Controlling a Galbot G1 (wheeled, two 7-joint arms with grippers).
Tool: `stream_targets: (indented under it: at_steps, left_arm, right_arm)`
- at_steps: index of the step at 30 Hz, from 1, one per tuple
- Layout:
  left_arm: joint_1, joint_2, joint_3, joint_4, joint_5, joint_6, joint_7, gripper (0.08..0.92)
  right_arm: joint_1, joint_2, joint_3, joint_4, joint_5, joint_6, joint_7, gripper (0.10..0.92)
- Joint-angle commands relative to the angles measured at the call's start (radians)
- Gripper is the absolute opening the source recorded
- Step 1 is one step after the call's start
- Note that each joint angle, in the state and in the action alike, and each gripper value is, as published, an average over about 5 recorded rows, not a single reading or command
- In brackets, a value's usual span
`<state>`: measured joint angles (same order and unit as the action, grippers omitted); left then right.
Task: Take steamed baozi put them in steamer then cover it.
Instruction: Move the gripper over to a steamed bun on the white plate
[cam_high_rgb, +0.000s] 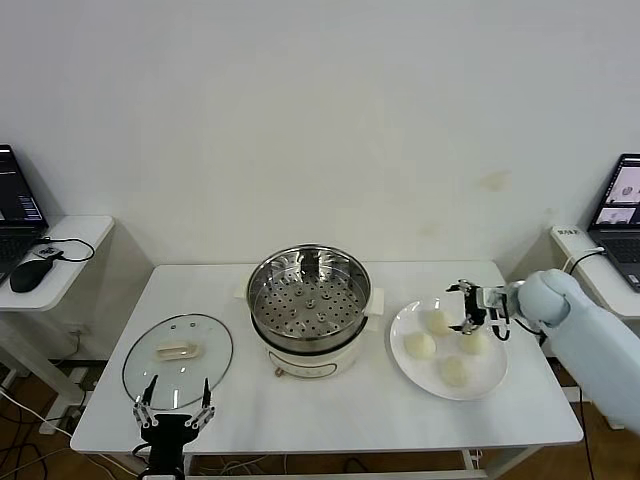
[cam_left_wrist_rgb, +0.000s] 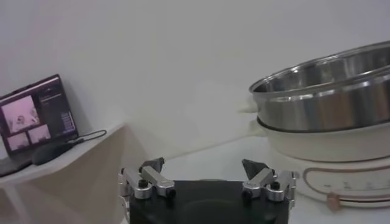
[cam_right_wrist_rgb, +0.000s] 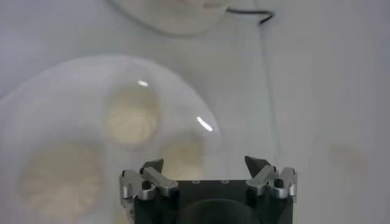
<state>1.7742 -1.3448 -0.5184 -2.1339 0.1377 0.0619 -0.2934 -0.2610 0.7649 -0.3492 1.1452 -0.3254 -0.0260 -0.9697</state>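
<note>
Several creamy-white baozi lie on a white plate (cam_high_rgb: 491, 378) right of the steamer: one at the far side (cam_high_rgb: 436, 321), one to the left (cam_high_rgb: 419, 345), one at the front (cam_high_rgb: 455, 371), one partly hidden under my right gripper (cam_high_rgb: 478, 344). The steel perforated steamer (cam_high_rgb: 308, 298) stands empty on its white pot base at the table's middle. The glass cover (cam_high_rgb: 178, 360) with its cream handle lies flat on the table to the left. My right gripper (cam_high_rgb: 466, 308) is open and empty just above the plate; its wrist view (cam_right_wrist_rgb: 206, 163) shows baozi (cam_right_wrist_rgb: 131, 115) below. My left gripper (cam_high_rgb: 175, 412) is open at the table's front, beside the cover.
Side tables with laptops stand at both ends (cam_high_rgb: 18, 205) (cam_high_rgb: 622, 205), with a mouse (cam_high_rgb: 30, 272) on the left one. The left wrist view shows the steamer's wall (cam_left_wrist_rgb: 329, 91) and a laptop (cam_left_wrist_rgb: 36, 112). The pot's cable (cam_right_wrist_rgb: 250, 12) runs behind it.
</note>
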Motion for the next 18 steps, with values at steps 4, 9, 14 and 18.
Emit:
stream_targets:
  at_steps: [4, 9, 14, 18]
  left_arm:
    - [-0.002, 0.002, -0.009, 0.005, 0.006, 0.002, -0.004, 0.823]
    - [-0.001, 0.005, -0.017, 0.001, 0.007, 0.002, -0.003, 0.823]
    - [0.001, 0.007, -0.023, -0.001, 0.009, 0.0, -0.003, 0.823]
    - [0.003, 0.008, -0.026, 0.0, 0.01, -0.002, -0.004, 0.823]
  right_arm:
    - [0.159, 0.116, -0.194, -0.229, -0.052, 0.011, -0.061, 0.823]
    - [0.152, 0.156, -0.188, -0.266, -0.058, 0.011, -0.042, 0.823]
    - [0.154, 0.18, -0.192, -0.282, -0.055, 0.002, -0.034, 0.823]
    - [0.156, 0.194, -0.194, -0.292, -0.054, -0.003, -0.034, 0.808]
